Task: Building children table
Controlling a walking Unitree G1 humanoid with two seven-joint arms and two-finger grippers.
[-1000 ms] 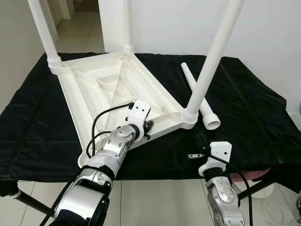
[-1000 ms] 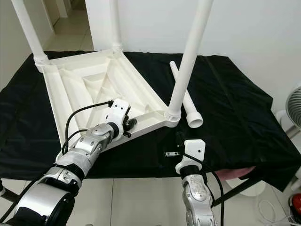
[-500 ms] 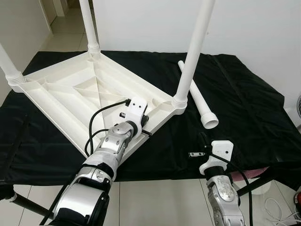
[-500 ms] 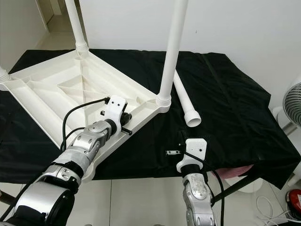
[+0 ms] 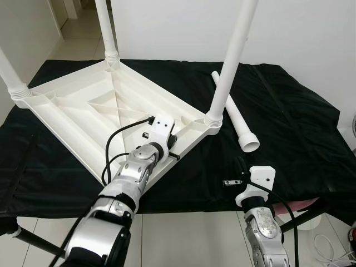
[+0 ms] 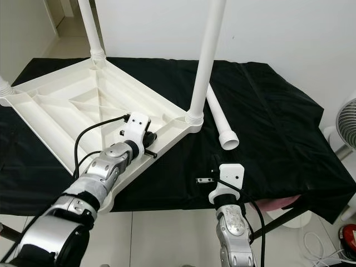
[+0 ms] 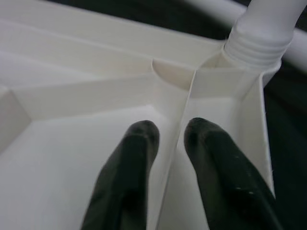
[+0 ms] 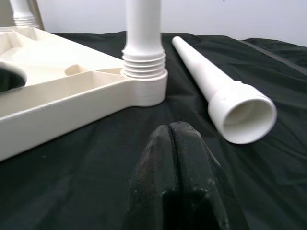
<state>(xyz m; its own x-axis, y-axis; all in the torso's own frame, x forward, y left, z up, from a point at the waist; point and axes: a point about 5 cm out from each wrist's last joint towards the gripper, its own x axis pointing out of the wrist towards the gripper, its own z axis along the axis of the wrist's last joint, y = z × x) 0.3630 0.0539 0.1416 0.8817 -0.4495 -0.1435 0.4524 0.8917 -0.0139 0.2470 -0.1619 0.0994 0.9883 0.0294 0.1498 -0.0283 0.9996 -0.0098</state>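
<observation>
A white plastic children's table top point(image 5: 83, 119) lies upside down on the desk point(image 5: 295, 128), which is draped in black cloth, with its ribbed underside facing up. Three white tubular legs stand screwed into its corner sockets: the nearest leg point(image 5: 228, 64) rises from the corner closest to the desk's middle, a second leg point(image 5: 105, 28) from the far corner, and a third leg point(image 5: 11, 75) from the corner at the robot's left. A fourth, loose white plastic leg point(image 5: 236, 114) lies flat on the cloth just beside the nearest leg, its open wide end pointing toward the robot.

The left pincer point(image 7: 165, 139) is at the table top's near edge, close to the nearest leg's socket, its two black fingers point(image 7: 129, 167) open around a thin upright rib of the underside, one finger on each side.

The right pincer point(image 8: 175, 143) hovers low over the cloth near the desk's front edge, apart from the table top and short of the loose leg's open end, its fingers pressed together with nothing between them.
</observation>
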